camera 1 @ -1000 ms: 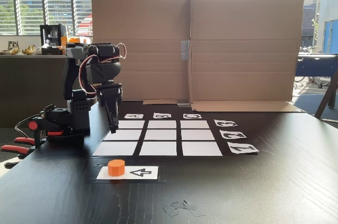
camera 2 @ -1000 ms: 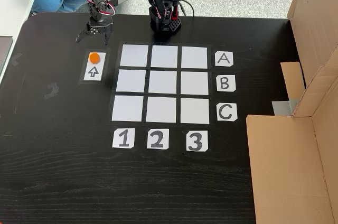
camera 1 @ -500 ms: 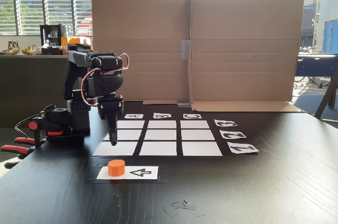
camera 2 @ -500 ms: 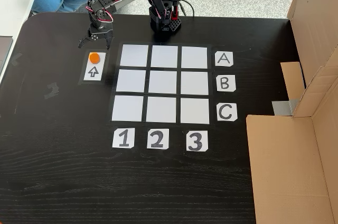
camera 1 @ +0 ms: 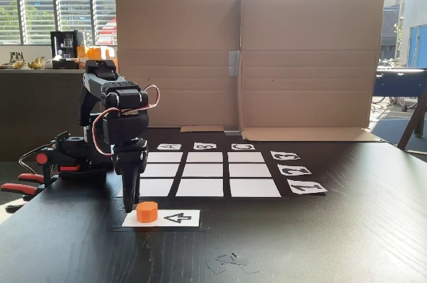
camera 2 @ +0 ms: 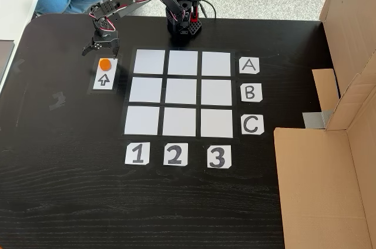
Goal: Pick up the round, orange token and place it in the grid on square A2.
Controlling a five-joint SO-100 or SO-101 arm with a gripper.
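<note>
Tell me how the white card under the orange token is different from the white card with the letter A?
The card under the token is the arrow card: taller than wide, printed with a black arrow, left of the grid in the view from above. The A card is nearly square, carries a letter, holds nothing, and sits right of the grid. Both are white paper with black print.

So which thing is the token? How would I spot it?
Find the grid of nine white squares on the black table. In the top-down fixed view, a white arrow card lies left of it. The token sits on that card: small, round, bright orange.
</note>
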